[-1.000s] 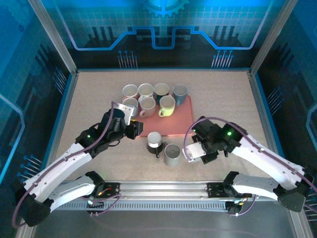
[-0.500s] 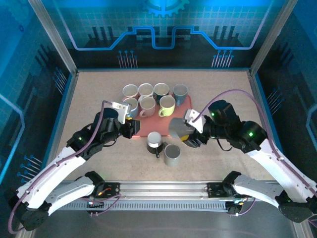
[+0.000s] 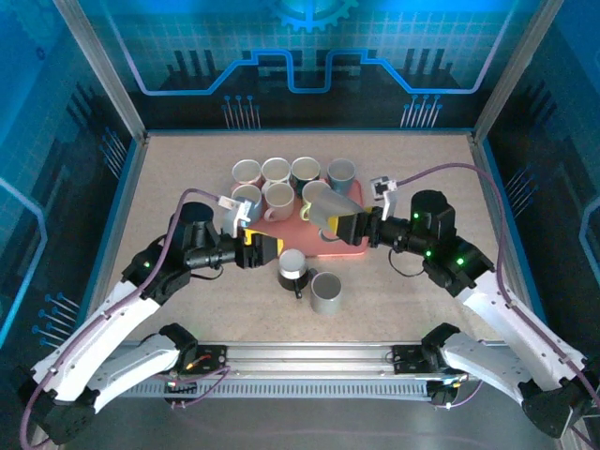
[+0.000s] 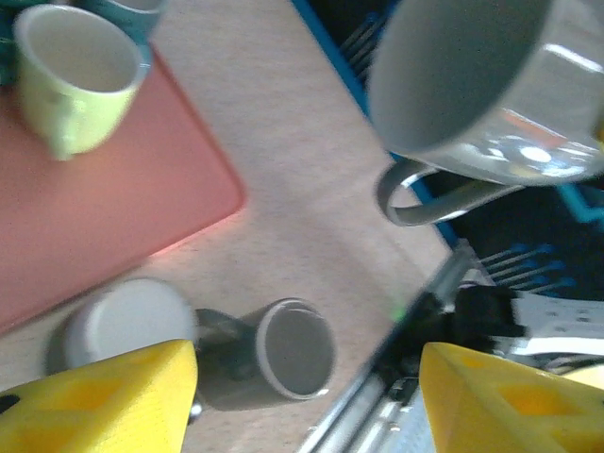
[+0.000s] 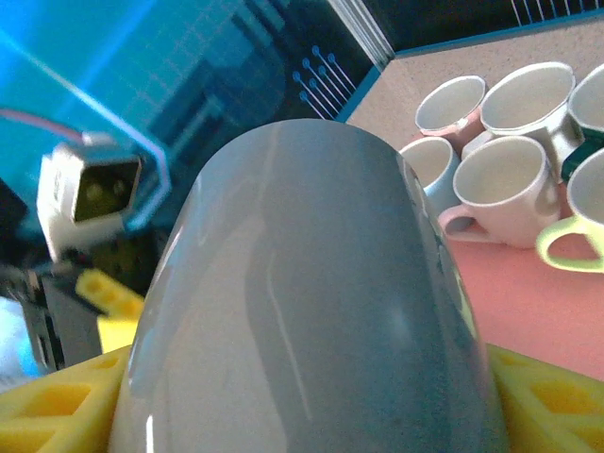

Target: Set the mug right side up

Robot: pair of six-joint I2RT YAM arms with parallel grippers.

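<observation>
Above the tray (image 4: 113, 217), left wrist view catches the mug (image 4: 472, 85) handle (image 4: 389, 196).

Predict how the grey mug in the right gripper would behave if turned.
The grey mug looks glazed, with bright highlights, so it may slip in the right gripper. It seems stiff and probably chips if dropped. Its handle may pull it off balance.

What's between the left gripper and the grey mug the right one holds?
By the top view, a bare stretch of pink tray lies between the left gripper and the grey mug; the upside-down mug sits just off that line.
</observation>
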